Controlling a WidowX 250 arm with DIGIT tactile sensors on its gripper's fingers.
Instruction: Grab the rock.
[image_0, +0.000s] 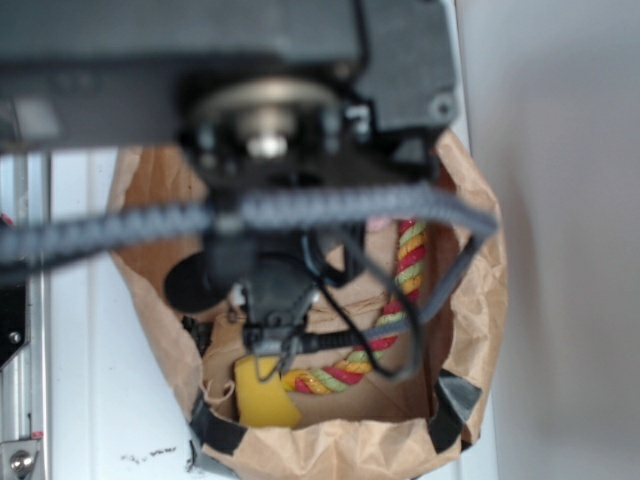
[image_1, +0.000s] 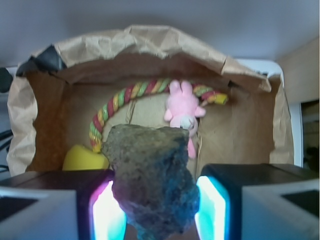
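In the wrist view the rock (image_1: 150, 180), a dark brown rough angular lump, fills the gap between my two glowing pads (image_1: 107, 215). It touches both pads. My gripper (image_1: 155, 212) is shut on it and holds it over the open brown paper bag (image_1: 150, 42). In the exterior view my gripper (image_0: 268, 345) hangs inside the mouth of the bag (image_0: 480, 300), and the arm and cables hide the rock.
A pink plush bunny (image_1: 182, 107), a striped rope toy (image_1: 120, 100) and a yellow sponge block (image_1: 82, 157) lie on the bag's floor. The sponge (image_0: 262, 395) and rope (image_0: 400, 300) also show in the exterior view. The bag's crumpled walls stand on all sides.
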